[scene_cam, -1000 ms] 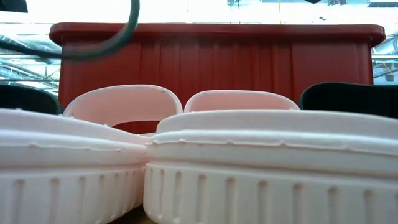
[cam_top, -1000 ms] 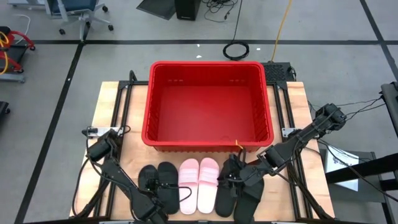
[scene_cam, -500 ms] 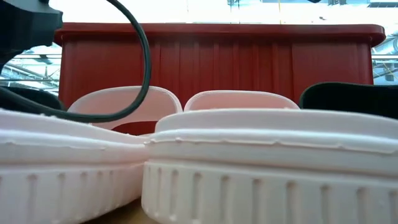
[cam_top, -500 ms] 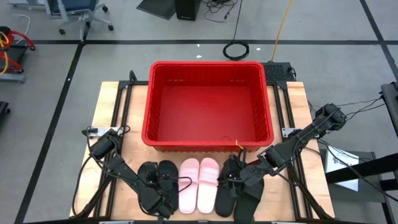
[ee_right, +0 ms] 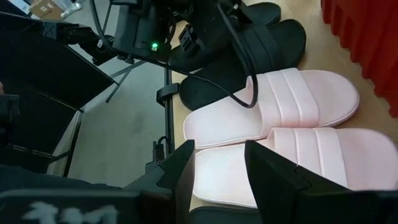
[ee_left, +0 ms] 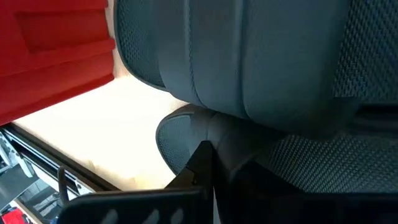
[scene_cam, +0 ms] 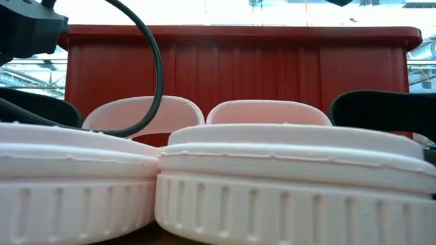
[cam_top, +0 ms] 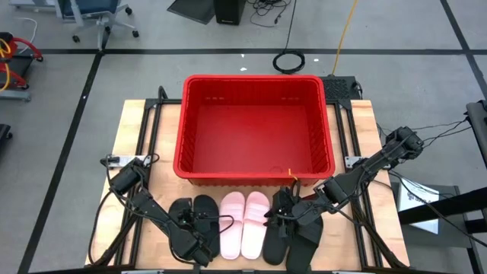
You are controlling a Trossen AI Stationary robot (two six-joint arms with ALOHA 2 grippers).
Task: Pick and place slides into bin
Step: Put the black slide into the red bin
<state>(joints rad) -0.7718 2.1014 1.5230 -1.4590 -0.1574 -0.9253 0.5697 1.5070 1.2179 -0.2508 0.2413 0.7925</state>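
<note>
From above, the left tool [cam_top: 199, 228] sits low over the left pair of black slides [cam_top: 194, 222] at the near edge of the tabletop [cam_top: 133, 137]; a second ago that arm lay further back toward the edge, and its fingers have since closed. Whether they pinch a slide cannot be told. The right tool [cam_top: 278, 217], jaws parted as before, hovers over the right black pair [cam_top: 293, 237], just beside the pink slides [cam_top: 243, 224], which have shifted slightly. The red bin [cam_top: 255, 125] stands behind all the slides. At tabletop level, the left arm's cable now hangs across the pink straps. The left wrist view shows black slide material [ee_left: 261, 56] filling much of the right of the picture. The right wrist view shows its spread fingers [ee_right: 180, 171] above a pink slide.
</note>
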